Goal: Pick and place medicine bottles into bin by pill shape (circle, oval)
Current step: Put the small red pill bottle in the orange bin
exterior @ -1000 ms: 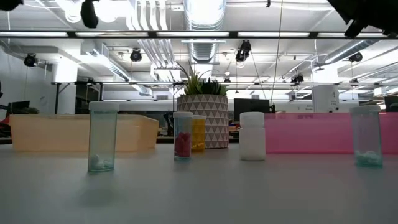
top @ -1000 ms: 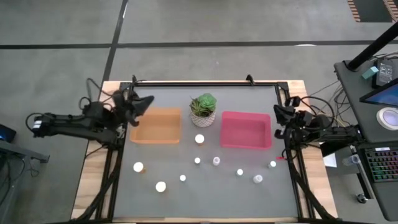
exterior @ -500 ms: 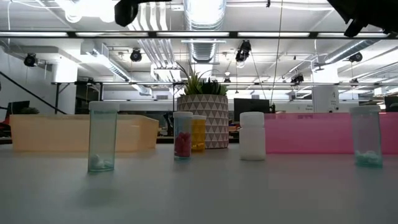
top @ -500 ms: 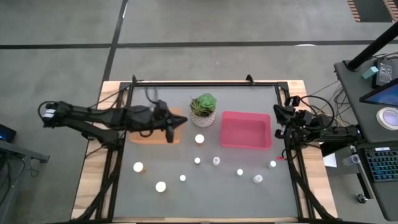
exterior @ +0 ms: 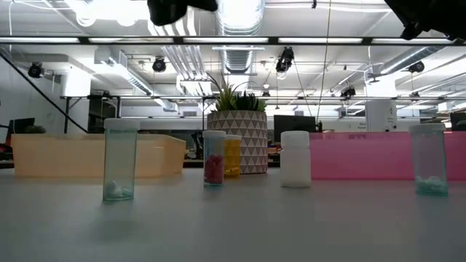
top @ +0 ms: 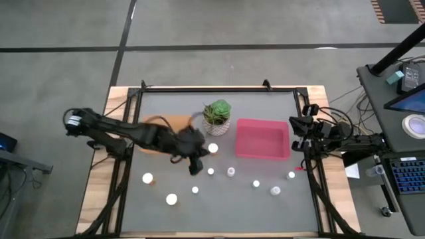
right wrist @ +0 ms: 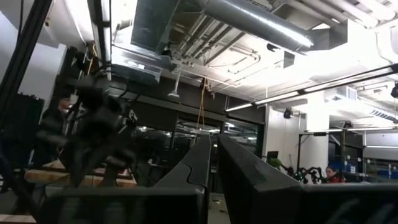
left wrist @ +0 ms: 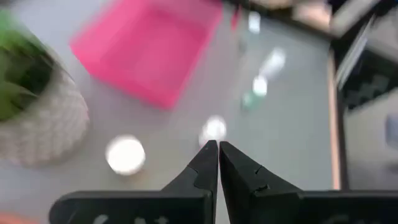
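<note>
High view shows the left gripper (top: 194, 166) stretched out over the middle of the table, above the gray mat, near a white-capped bottle (top: 213, 148) just in front of the potted plant (top: 217, 114). Its jaws are pressed together and hold nothing. The right gripper (top: 294, 126) waits at the right edge of the table, next to the pink tray (top: 262, 139), and its jaws are together too. The orange tray (top: 149, 143) sits behind the left arm, partly hidden by it. More small bottles (top: 231, 172) stand on the mat in front of both trays, none inside a tray.
</note>
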